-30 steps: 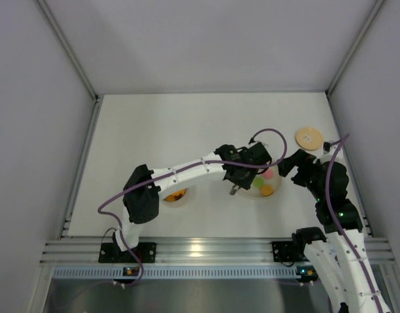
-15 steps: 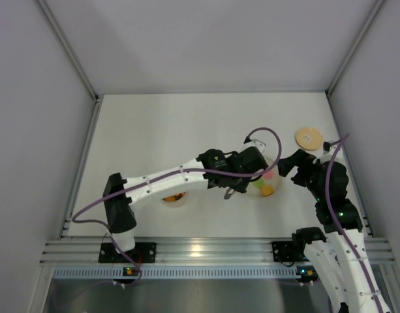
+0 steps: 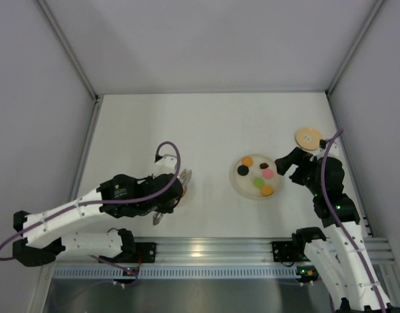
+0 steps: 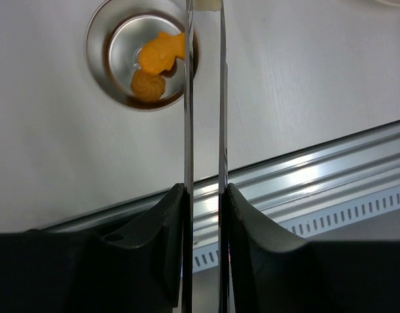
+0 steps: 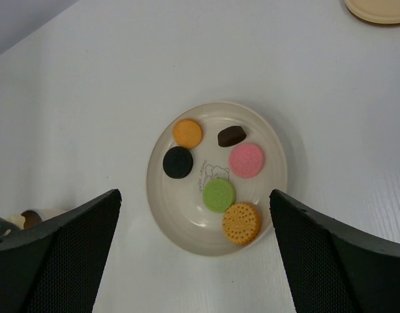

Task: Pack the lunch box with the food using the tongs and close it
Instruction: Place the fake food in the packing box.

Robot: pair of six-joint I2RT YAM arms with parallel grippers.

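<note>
My left gripper (image 4: 205,195) is shut on the silvery tongs (image 4: 188,98), whose two thin arms run up the left wrist view. A pale piece of food (image 4: 206,3) sits pinched between their tips at the top edge. The tongs cross the right rim of the steel lunch box (image 4: 111,72), which holds two orange pieces (image 4: 154,65). From above, the left gripper (image 3: 168,195) covers the lunch box and only the tongs (image 3: 186,176) stick out. My right gripper (image 5: 193,192) hangs open above the plate (image 5: 186,208). The wooden lid (image 3: 308,137) lies at the back right.
The pale plate (image 3: 237,186) holds several pieces: orange (image 5: 187,132), brown (image 5: 231,136), pink (image 5: 246,160), black (image 5: 178,162), green (image 5: 219,195) and an orange biscuit (image 5: 241,223). The metal rail (image 3: 206,248) runs along the near edge; grey walls close in both sides.
My left arm has swung from over the plate back left to the lunch box, carrying the tongs. The plate now shows uncovered. The right arm has barely moved.
</note>
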